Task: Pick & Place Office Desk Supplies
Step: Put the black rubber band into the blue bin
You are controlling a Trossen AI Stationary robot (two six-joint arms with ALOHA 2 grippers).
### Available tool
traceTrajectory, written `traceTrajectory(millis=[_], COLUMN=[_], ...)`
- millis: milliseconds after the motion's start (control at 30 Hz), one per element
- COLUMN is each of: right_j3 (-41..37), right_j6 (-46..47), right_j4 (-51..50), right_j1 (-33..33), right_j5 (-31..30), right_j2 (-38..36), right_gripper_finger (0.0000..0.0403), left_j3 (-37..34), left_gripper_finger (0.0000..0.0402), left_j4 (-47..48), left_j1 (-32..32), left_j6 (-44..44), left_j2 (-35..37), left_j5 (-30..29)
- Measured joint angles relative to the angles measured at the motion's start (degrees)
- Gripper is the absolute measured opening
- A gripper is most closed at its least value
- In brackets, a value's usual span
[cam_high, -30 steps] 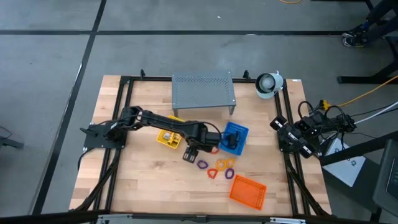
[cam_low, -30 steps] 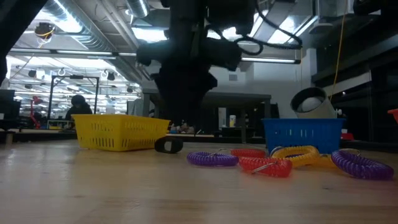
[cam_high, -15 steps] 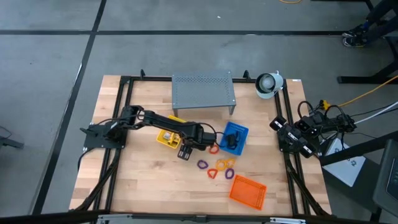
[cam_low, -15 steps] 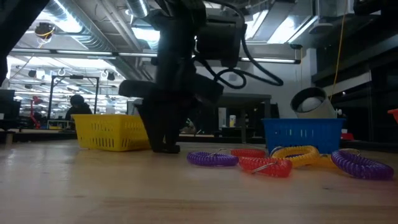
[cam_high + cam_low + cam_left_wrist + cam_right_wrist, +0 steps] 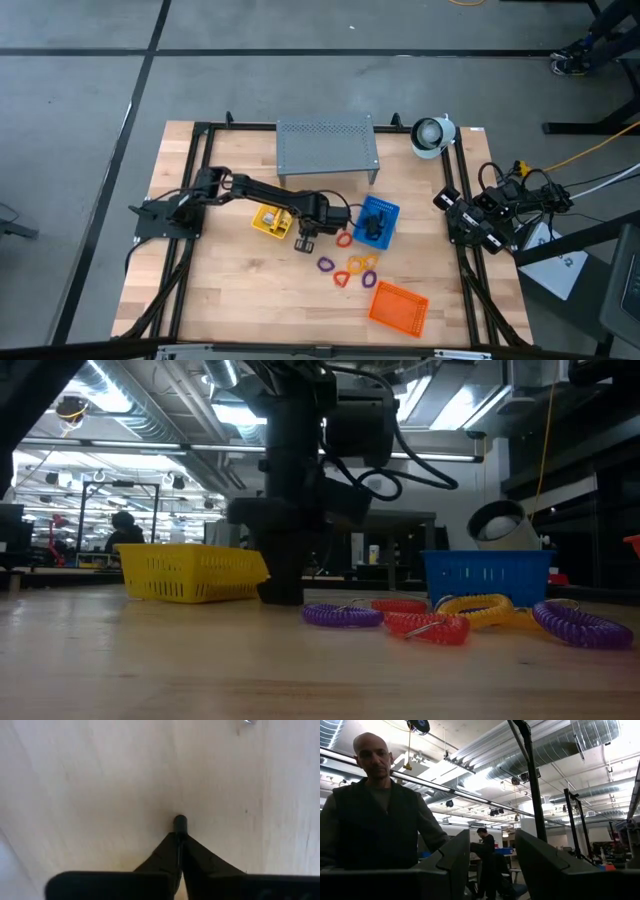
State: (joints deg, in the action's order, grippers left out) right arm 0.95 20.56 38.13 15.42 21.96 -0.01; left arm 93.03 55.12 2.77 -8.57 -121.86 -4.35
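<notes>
1. The left gripper point(image 5: 306, 243) now stands lower on the table than a second ago, its tips down at the wood just beside the yellow tray point(image 5: 271, 220).
2. Its fingers point(image 5: 172, 851), spread a second ago, are now pressed together on the small black clip point(image 5: 180, 823).
3. In the low view, the clip is now hidden behind the gripper.

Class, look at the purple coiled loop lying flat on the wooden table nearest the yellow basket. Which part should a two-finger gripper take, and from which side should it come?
Probably take one side of the purple coiled loop, a single strand of its ring, coming straight down from above. It lies flat and low on the wooden table, so a sideways approach offers little to pinch. One finger goes inside the ring, one outside, on the side away from the orange coiled loop.
</notes>
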Motion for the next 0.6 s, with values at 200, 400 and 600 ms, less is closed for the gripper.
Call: traceTrajectory(millis=[200, 400, 600], right_j3=[0.00, 0.00, 0.00], right_j6=[-0.02, -0.17, -0.20], right_j4=[0.00, 0.00, 0.00], right_j1=[0.00, 0.00, 0.00], right_j5=[-0.02, -0.02, -0.02], right_j2=[0.00, 0.00, 0.00], right_gripper_finger=[0.0160, 0.0160, 0.0160], left_j3=[1.22, 9.49, 14.55], left_gripper_finger=[0.0005, 0.0004, 0.0004], left_j4=[-2.92, -11.83, -32.48], left_j1=[-1.90, -2.17, -3.40], left_j6=[10.23, 16.84, 23.48], left_j2=[0.20, 0.26, 0.37], left_j5=[9.78, 13.15, 13.64])
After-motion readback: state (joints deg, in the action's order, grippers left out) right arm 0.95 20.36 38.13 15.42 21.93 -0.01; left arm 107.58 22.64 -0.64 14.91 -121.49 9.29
